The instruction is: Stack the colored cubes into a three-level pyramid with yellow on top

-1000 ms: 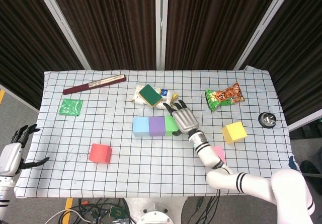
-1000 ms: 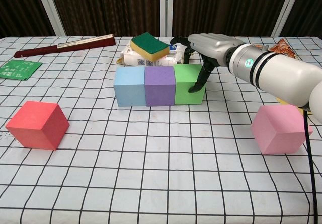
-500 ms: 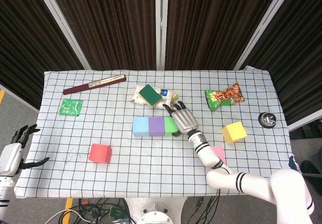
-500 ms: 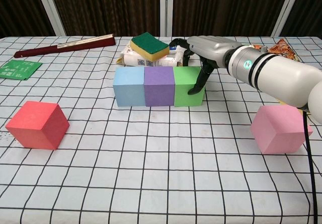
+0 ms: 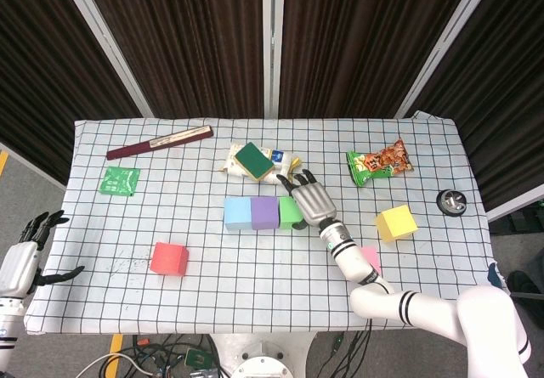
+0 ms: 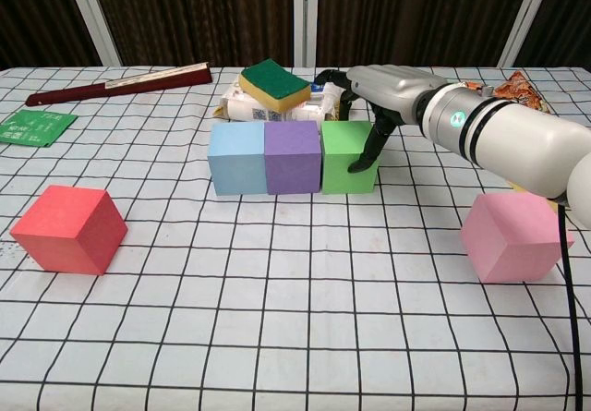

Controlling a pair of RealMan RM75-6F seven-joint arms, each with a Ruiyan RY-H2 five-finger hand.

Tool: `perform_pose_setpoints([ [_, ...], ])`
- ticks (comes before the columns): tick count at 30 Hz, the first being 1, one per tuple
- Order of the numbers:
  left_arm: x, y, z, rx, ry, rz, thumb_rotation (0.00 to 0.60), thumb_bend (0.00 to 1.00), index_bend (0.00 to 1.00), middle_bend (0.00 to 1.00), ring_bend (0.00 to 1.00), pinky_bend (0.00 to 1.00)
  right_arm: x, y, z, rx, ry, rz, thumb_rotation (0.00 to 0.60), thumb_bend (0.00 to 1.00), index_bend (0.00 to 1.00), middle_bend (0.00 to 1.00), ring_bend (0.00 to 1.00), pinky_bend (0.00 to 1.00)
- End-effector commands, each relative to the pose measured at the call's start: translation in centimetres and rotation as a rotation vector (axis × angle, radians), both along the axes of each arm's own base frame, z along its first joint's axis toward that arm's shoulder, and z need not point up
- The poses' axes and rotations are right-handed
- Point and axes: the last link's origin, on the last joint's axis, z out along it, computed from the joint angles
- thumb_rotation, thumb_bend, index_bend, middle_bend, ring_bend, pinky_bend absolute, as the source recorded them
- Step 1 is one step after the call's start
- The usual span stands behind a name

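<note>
Right now the bottom row sits in the middle of the table (image 5: 93,225): blue cube (image 6: 236,158), purple cube (image 6: 293,157) and green cube (image 6: 346,157), side by side. The right robot hand (image 6: 383,92) arches over the green cube's right end, its thumb at that cube's front and its other fingers reaching past the back, holding nothing (it looks like a push, not a grab). The row runs left to right, lying left of this hand. The pink cube (image 6: 511,236) is near the right arm, and the yellow cube (image 5: 396,222) too. The red cube (image 6: 70,228) lies far left, nearer the left robot hand (image 5: 25,255), which hangs spread beside the table
</note>
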Motion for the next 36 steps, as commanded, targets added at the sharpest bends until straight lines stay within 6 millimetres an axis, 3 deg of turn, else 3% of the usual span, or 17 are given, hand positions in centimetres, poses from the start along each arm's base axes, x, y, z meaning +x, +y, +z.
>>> perform_pose_setpoints([
  [1,-0.02,0.01,0.01,0.000,0.000,0.000,0.600,0.00,0.08,0.19,0.01,0.05,0.09,-0.03,-0.09,-0.001,-0.001,0.003,0.600,0.04,0.00,0.45,0.12,0.00],
  [21,-0.04,0.12,0.09,-0.001,0.000,-0.001,0.600,0.00,0.08,0.19,0.01,0.05,0.48,-0.18,-0.67,0.012,-0.007,0.003,0.600,0.04,0.00,0.43,0.12,0.00],
  [36,-0.04,0.12,0.05,-0.008,-0.001,0.000,0.600,0.00,0.08,0.19,0.01,0.05,0.45,-0.12,-0.78,0.054,-0.003,-0.010,0.600,0.00,0.00,0.21,0.00,0.00],
])
